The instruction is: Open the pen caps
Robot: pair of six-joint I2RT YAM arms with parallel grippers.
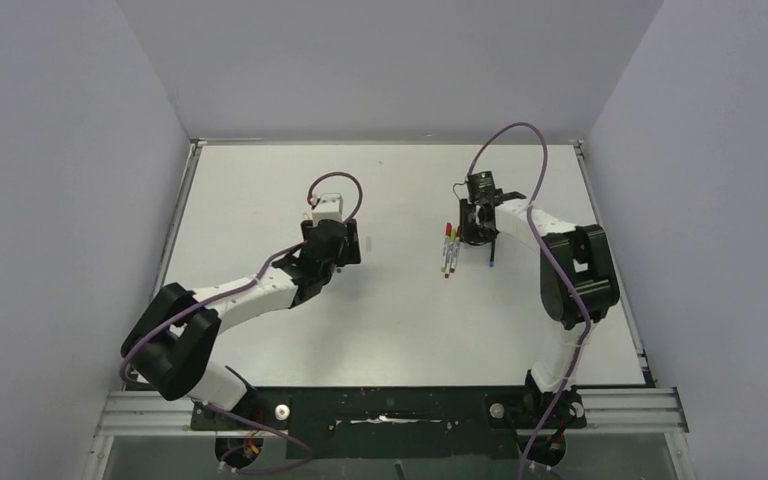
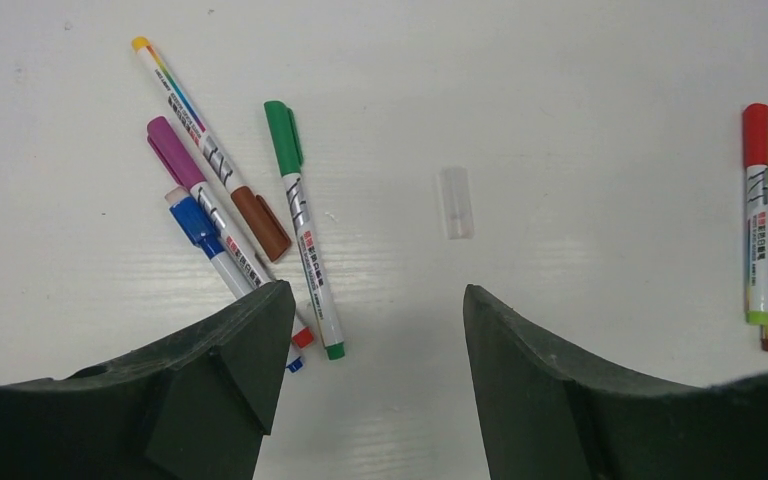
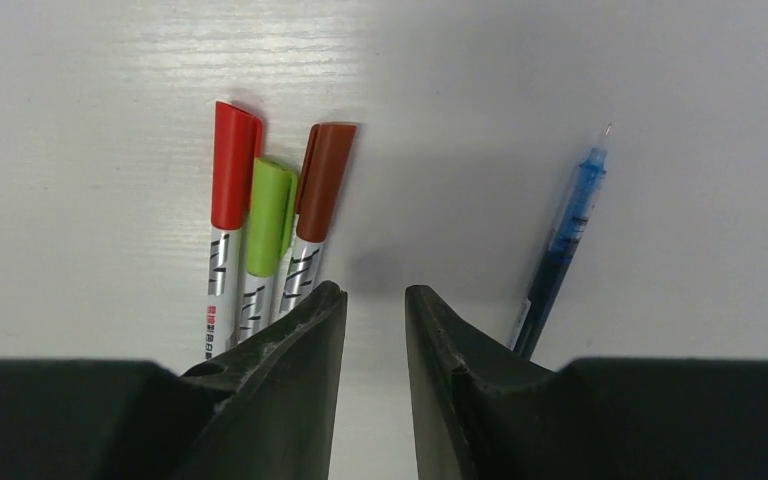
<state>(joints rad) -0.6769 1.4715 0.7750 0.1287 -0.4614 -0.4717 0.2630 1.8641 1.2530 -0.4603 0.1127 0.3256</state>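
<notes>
White table (image 1: 390,330), grey walls (image 1: 380,60) on three sides.

Item 1: your right gripper (image 3: 375,295). Jaws narrowly parted, nothing between them, wrist pitched down at the table. Just beside its left finger lay the red cap (image 3: 233,165), lime cap (image 3: 269,215) and brown cap (image 3: 322,180), barrels running straight away from you, caps at the far end. An uncapped blue pen (image 3: 560,240) lay on the other side.

Item 2: your left gripper (image 2: 370,300). Jaws wide, empty, four more pens (image 2: 303,235) fanned ahead-left. Your right arm was nearer the trio.
</notes>
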